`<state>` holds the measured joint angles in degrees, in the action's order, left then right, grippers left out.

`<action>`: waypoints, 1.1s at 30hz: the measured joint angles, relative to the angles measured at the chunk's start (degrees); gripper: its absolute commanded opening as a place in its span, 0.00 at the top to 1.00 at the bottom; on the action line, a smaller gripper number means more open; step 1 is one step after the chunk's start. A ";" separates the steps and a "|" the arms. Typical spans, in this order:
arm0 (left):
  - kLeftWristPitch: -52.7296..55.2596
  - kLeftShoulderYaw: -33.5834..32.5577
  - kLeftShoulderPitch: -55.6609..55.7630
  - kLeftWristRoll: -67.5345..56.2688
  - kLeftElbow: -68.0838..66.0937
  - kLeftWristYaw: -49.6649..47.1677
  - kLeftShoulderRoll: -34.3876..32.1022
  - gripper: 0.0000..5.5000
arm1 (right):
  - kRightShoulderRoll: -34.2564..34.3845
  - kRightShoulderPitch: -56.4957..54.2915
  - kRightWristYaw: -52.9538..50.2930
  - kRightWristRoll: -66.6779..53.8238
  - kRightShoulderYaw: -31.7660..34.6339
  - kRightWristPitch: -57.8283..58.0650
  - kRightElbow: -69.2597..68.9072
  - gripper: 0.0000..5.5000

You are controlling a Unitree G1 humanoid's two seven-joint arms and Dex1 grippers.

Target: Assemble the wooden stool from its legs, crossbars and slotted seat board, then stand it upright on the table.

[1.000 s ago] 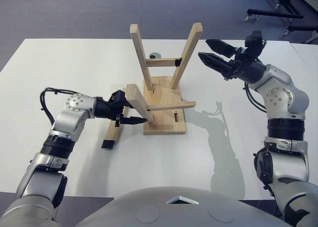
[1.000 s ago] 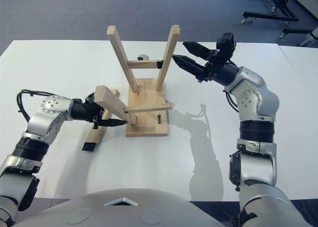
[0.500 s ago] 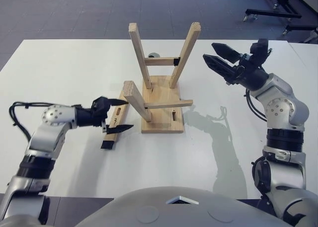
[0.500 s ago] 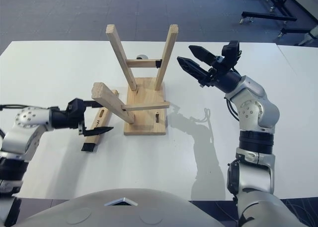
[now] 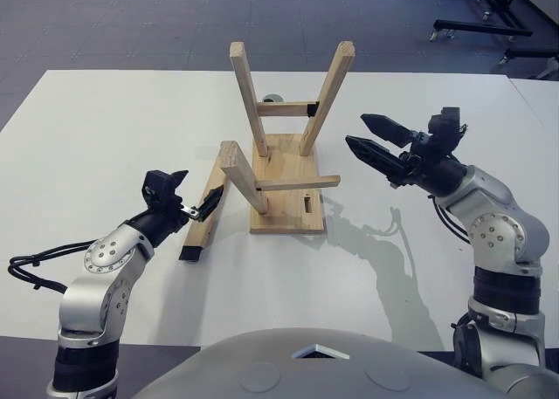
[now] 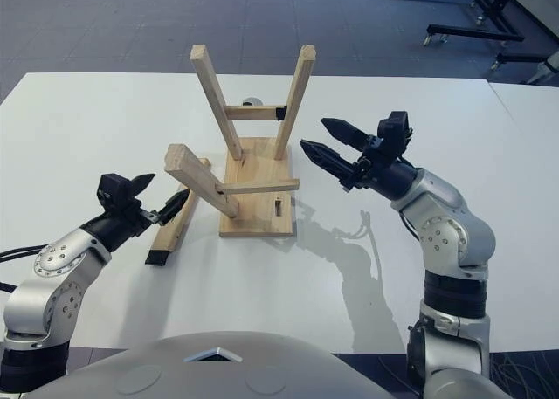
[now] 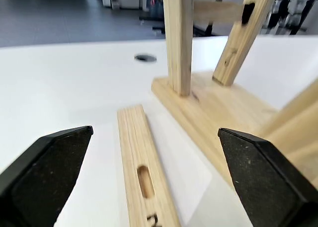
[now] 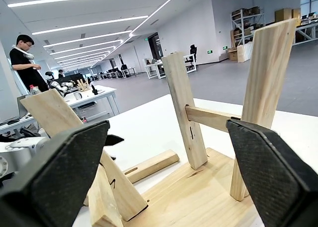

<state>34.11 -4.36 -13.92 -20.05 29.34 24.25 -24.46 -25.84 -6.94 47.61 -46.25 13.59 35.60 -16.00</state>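
Looking down on a white table (image 5: 105, 137) carrying a part-built wooden stool (image 5: 285, 147), upside down, about midway between the left and right edges and nearer the far edge than the near one. Resting flat on the tabletop as the base, the slotted seat board (image 5: 284, 217), with two legs seated at its far end: far-left leg (image 5: 248, 98) and far-right leg (image 5: 327, 98), both pointing up and splaying apart toward their tops, joined by a short crossbar (image 5: 284, 108) high between them. Rising from the board's near-left corner at a strong slant toward the left edge, a third leg (image 5: 240, 174), with a second crossbar (image 5: 299, 183) running from it to the right above the board, right end joined to nothing. Showing bare near the board's near-right corner, one slot (image 5: 310, 205). Lying flat on the table just left of the board, a loose fourth leg (image 5: 203, 224), black cap (image 5: 186, 255) at its near end and an oval slot (image 7: 145, 181) in its upper face. Poised low over that loose leg, the left gripper (image 5: 201, 185), released, fingers spread wide to either side of the wood and clasping nothing. Held in the air right of the stool, the right gripper (image 5: 355, 128), likewise released, fingers parted, aimed toward the far-right leg and apart from it. Set into the tabletop behind the stool near the far edge, a small round grommet (image 5: 273, 96).
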 measured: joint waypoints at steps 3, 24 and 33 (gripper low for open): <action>1.78 2.27 0.26 3.12 -2.38 -0.76 -1.46 0.16 | 0.59 1.85 -1.36 -0.03 0.08 -0.08 -0.66 0.21; 5.82 3.48 4.11 4.49 -11.43 -1.89 -1.02 0.58 | 1.67 1.36 -2.87 -0.91 -0.66 -3.52 0.00 0.21; -5.53 -6.99 7.64 -2.19 -13.04 4.17 -1.24 0.62 | 1.64 -3.85 -3.45 -8.87 3.26 -1.81 2.02 0.21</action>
<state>28.58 -11.34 -6.28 -22.24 16.30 28.42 -25.70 -24.20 -10.80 44.17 -55.12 16.85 33.79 -13.98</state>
